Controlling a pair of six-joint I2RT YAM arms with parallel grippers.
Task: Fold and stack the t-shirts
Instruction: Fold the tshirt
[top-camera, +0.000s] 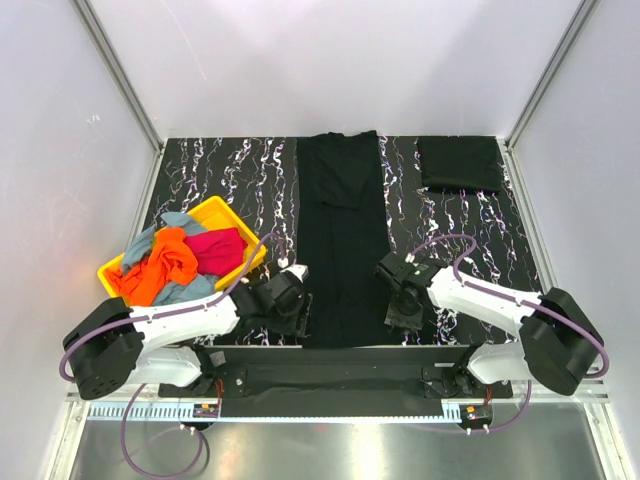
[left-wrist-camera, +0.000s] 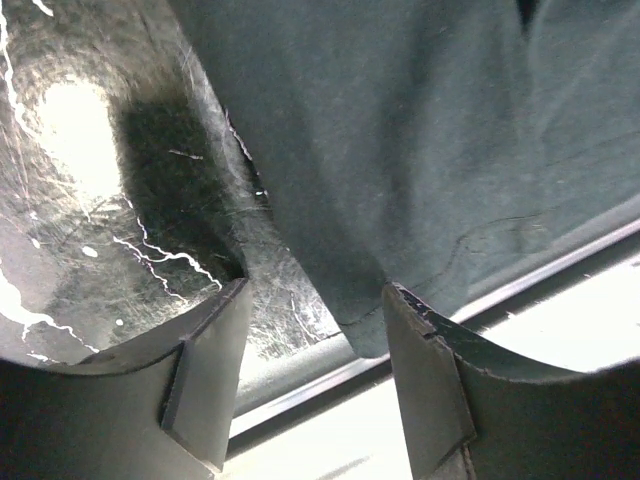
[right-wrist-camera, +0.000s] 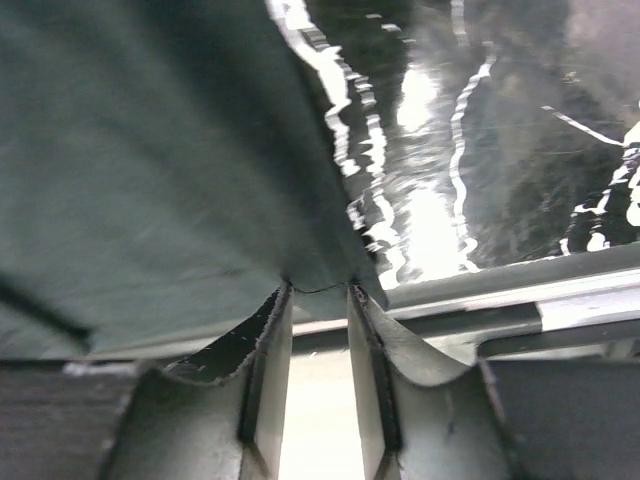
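Black fabric was laid out as a long, narrow strip down the middle of the marbled table. This was the black t-shirt, with its far end at the table's upper edge and its near hem along the lower edge, just beside the metal rail. The left gripper was placed at the hem's lower-left corner with its fingers spread wide. The corner of the cloth was seen between them, touching only the right-hand finger. The right gripper was set at the lower-right corner, its fingers drawn nearly together and the hem puckered and pinched at their tips. Open tabletop was seen on both sides of the strip. A folded black shirt was seen at the upper right, well apart. A yellow bin of coloured clothes was seen at the left, near the left arm.
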